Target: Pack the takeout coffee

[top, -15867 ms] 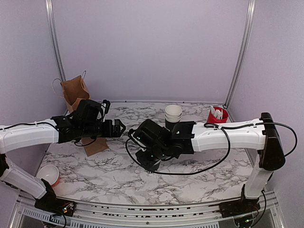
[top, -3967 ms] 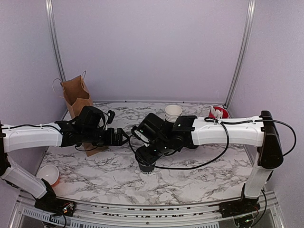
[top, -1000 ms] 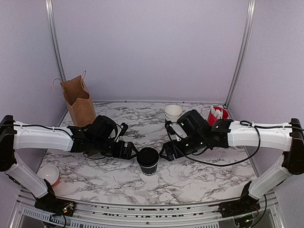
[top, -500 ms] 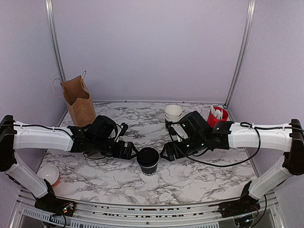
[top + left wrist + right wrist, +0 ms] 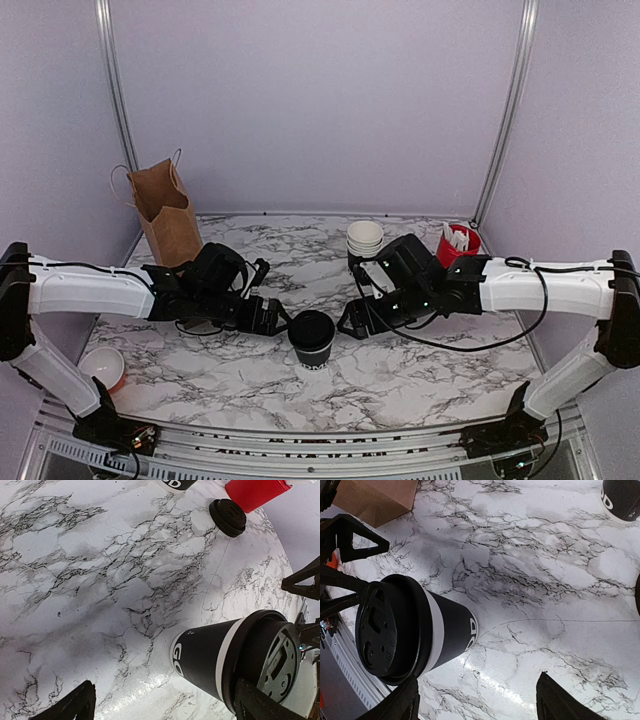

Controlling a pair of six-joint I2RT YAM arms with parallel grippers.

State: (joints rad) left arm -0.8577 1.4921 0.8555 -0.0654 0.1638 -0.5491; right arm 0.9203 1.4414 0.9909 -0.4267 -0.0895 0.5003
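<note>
Fingers (image 5: 75, 706) spread, flanking lidded takeout coffee (image 5: 312, 336); red cup (image 5: 451, 251) holds sticks (image 5: 458, 238).

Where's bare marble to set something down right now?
Free: far centre between brown paper bag and stacked white-rimmed cups; near strip in front of the lidded black paper cup. Crowded: mid-table, where left gripper and right gripper flank that cup.

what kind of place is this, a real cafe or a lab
Probably a robot test booth, not a cafe: plain lilac walls with metal rails, a marble-patterned table, and a lidded black cup and brown paper bag.
</note>
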